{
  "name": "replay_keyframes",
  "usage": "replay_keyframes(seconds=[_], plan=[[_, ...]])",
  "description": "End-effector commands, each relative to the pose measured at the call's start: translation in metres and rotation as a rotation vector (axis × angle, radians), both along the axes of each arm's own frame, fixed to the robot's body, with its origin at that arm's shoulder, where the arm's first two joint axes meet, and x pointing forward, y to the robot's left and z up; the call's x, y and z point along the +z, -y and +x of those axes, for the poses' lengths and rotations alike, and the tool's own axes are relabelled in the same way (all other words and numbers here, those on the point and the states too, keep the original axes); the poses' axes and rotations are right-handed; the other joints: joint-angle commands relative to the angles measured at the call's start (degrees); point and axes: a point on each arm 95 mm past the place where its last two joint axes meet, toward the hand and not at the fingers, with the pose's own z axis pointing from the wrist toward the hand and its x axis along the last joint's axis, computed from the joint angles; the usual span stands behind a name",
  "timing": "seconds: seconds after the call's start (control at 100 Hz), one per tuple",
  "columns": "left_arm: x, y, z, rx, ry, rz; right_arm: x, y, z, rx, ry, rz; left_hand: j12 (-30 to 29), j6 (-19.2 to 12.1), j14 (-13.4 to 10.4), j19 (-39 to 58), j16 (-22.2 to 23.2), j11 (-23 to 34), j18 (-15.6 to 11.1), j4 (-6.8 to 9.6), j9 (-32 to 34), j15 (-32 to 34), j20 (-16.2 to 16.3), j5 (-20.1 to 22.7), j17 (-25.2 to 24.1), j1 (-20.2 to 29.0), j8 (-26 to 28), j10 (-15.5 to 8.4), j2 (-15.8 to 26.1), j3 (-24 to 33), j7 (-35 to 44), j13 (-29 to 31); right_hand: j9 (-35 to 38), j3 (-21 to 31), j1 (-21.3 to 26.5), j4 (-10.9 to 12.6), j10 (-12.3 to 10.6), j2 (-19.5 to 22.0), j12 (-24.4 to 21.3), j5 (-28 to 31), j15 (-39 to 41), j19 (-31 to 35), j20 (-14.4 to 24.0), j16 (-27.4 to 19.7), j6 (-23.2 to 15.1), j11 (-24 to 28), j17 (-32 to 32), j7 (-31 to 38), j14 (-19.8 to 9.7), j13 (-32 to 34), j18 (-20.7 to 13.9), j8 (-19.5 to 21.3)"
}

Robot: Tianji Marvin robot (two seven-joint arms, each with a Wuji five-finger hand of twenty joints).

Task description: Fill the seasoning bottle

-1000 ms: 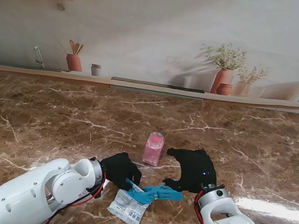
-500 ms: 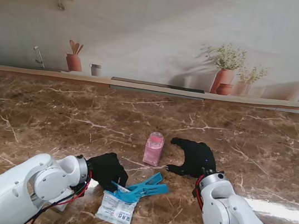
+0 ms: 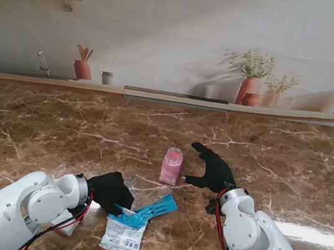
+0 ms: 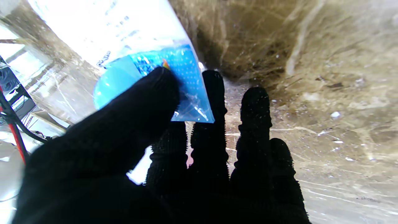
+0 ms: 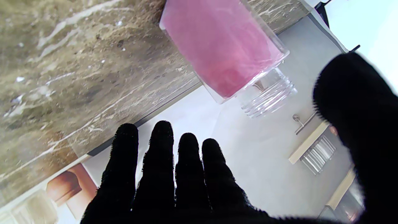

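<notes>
Left robot hand (image 3: 109, 190) is opening around the seasoning packet's blue top, low over the table (image 3: 59, 134) nearest me. Pink-filled seasoning bottle (image 3: 171, 166) stands mid-table (cap off), right robot hand (image 3: 215, 170) splayed wide just beside it, holding nothing.

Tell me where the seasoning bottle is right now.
In the stand view the seasoning bottle stands upright near the table's middle, just left of the open right robot hand.

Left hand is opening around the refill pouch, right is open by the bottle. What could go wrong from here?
1. The left hand is opening around the pouch at its blue top corner, so it may slip or swing.
2. The right hand is open beside the uncapped bottle, not holding it; a bump could tip it.
</notes>
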Motion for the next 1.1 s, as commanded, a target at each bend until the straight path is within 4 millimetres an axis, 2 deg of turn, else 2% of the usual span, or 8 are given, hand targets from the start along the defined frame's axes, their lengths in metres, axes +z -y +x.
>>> replay_keyframes(seconds=[0.0,0.04,0.06,0.09,0.2,0.43,0.81,1.09], plan=[[-0.006,-0.005,-0.003,-0.002,-0.001,0.013,-0.008,-0.002,0.0,0.016,-0.037,0.01,-7.11,0.86,-1.27,-2.56,-4.18,1.85,-1.64,2.29,-5.5,-5.09,-0.27,-2.87,-2.27,-2.01,-3.17,-0.89,-0.86,-2.97,-3.25,-4.09,-2.84,2.55,-0.27,-0.72,0.29,-2.66,-1.61,-2.62,-1.04,-2.46,-1.67,-2.4,1.4,0.09,-1.02,-1.45,-0.58,-2.6,-2.78,-0.53],[-0.005,-0.006,-0.003,-0.002,0.004,0.009,-0.011,-0.003,0.001,0.017,-0.045,0.022,-17.44,3.04,-1.39,-4.1,-5.32,5.85,-1.54,2.19,-11.14,-6.6,-0.63,-3.97,-2.83,-6.3,-2.84,-0.37,-1.16,-3.0,-7.97,-6.01,-3.57,2.77,-0.28,-0.83,0.52,-2.78,-1.79,-3.95,-1.34,-3.1,-2.13,-2.79,1.73,0.23,-1.34,-1.97,-0.6,-3.38,-3.11,-0.54],[-0.005,-0.007,-0.003,-0.001,0.006,0.008,-0.012,-0.003,0.001,0.018,-0.048,0.03,-20.24,4.49,-1.45,-5.66,-5.82,5.94,-1.36,3.78,-13.36,-7.49,-1.24,-4.84,-2.93,-9.06,-3.05,-0.02,-0.24,-2.08,-10.43,-7.28,-4.12,2.93,-0.2,-0.89,0.53,-2.92,-1.93,-4.5,-1.54,-3.86,-2.77,-3.23,1.88,0.52,-1.36,-2.2,-0.66,-3.77,-3.4,-0.33],[-0.004,-0.008,-0.003,0.0,0.009,0.009,-0.013,-0.003,0.002,0.018,-0.056,0.044,-22.4,5.84,-1.73,-8.64,-6.95,4.83,-1.12,5.3,-16.64,-9.4,-2.34,-6.66,-3.1,-11.7,-3.77,0.11,0.03,-2.8,-13.74,-9.64,-4.53,3.03,0.09,-0.89,0.58,-3.13,-2.02,-4.83,-1.69,-4.28,-3.08,-3.44,2.0,0.57,-1.72,-2.34,-0.74,-4.19,-3.66,-0.25],[-0.001,-0.013,-0.003,0.022,0.01,-0.011,-0.017,-0.003,0.006,0.017,-0.073,0.083,-26.32,7.74,-2.62,-18.41,-12.24,2.88,-1.03,4.8,-22.99,-14.77,-3.03,-9.68,-3.44,-13.49,-5.19,0.46,-1.33,-9.19,-18.11,-15.01,-5.73,3.29,0.61,-0.94,0.43,-3.46,-2.17,-5.64,-1.74,-5.85,-4.63,-4.12,2.13,1.35,-2.05,-2.48,-1.19,-5.18,-4.64,0.33],[0.01,-0.025,-0.008,0.122,0.005,-0.087,-0.029,-0.001,0.015,0.004,-0.118,0.219,-32.14,9.66,-3.37,-28.38,-20.86,-1.46,0.46,5.6,-30.51,-21.96,-7.58,-12.52,-2.98,-14.47,-11.69,1.53,1.99,-20.42,-26.93,-18.81,-4.58,4.19,4.48,-0.93,-0.43,-6.0,-2.27,-4.3,-1.6,-6.46,-6.1,-5.08,0.92,2.82,-1.51,-1.49,-1.95,-4.73,-5.89,1.19],[0.018,-0.033,-0.021,0.315,0.037,-0.275,-0.047,0.0,0.032,-0.027,-0.163,0.321,-35.7,10.35,-4.18,-25.95,-26.48,-2.7,0.93,6.76,-33.51,-24.46,-19.15,-12.93,-1.78,-13.44,-13.8,2.18,4.7,-26.57,-29.31,-20.18,3.22,6.75,9.04,-1.66,-3.23,-11.45,-4.6,1.59,-0.95,-2.22,-10.02,-7.94,-3.77,3.75,1.33,2.11,-4.22,1.19,-7.33,0.85],[0.023,-0.036,-0.026,0.387,0.067,-0.319,-0.062,-0.009,0.035,0.037,-0.272,0.393,-35.83,9.77,-4.04,-22.71,-26.63,-2.53,0.73,7.01,-32.65,-24.04,-19.03,-11.81,-2.07,-13.02,-13.41,2.08,5.05,-26.95,-28.65,-19.58,-4.83,7.36,10.58,-1.71,-1.6,-12.86,-5.42,-6.64,-2.53,-2.91,-11.09,-8.14,-2.45,1.75,-3.4,-3.56,-2.95,-5.51,-5.35,-1.75]])
